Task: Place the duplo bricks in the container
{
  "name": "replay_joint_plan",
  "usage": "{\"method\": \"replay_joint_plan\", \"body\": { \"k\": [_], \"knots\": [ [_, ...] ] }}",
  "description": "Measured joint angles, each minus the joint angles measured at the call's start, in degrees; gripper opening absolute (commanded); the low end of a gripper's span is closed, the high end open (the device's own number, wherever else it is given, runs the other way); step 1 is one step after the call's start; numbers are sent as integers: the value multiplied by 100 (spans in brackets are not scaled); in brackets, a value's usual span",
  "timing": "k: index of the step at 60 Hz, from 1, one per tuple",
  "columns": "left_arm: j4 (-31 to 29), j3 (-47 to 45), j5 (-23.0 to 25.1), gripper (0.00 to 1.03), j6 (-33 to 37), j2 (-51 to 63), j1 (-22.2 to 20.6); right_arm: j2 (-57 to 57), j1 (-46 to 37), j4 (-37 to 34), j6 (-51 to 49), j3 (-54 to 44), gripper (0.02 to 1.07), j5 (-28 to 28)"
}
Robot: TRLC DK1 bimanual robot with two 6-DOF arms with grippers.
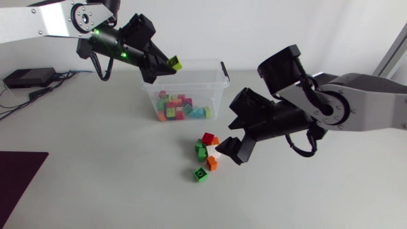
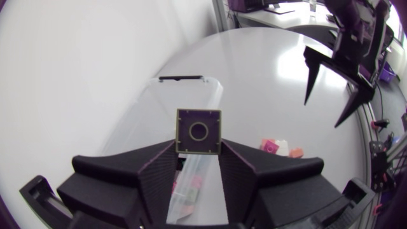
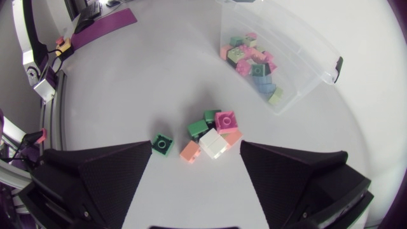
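My left gripper [image 1: 167, 65] is shut on a lime-green duplo brick [image 1: 174, 62], held above the near-left rim of the clear plastic container [image 1: 218, 95]. In the left wrist view the brick [image 2: 198, 130] sits clamped between both fingers, over the container [image 2: 184, 81]. Several coloured bricks [image 1: 183, 108] lie inside the container. My right gripper [image 1: 230, 151] hangs open beside a small pile of loose bricks [image 1: 207, 147] on the table. The right wrist view shows this pile [image 3: 213, 132] ahead of the open fingers, with a lone green brick [image 3: 163, 144] beside it and the container [image 3: 308, 75] farther off.
A single green brick [image 1: 201, 173] lies a little in front of the pile. A black box with cables [image 1: 28, 77] sits at the table's far left. A dark purple mat [image 1: 18, 184] covers the front left corner.
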Motion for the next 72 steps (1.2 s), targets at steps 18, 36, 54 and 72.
{"method": "replay_joint_plan", "body": {
  "k": [18, 36, 54, 72],
  "knots": [
    [739, 704, -520, 24, -1165, 468, 116, 0, 118, -2, 94, -96, 102, 11],
    [890, 1423, -975, 25, -1641, 955, -4, 4, 146, -2, 116, -122, 102, 11],
    [949, 1888, -1473, 99, -1908, 1416, -144, 7, 190, 0, 118, -166, 102, 144],
    [966, 1456, -1556, 99, -1934, 1003, -39, 225, 107, 17, 118, -208, 102, 302]
  ]
}}
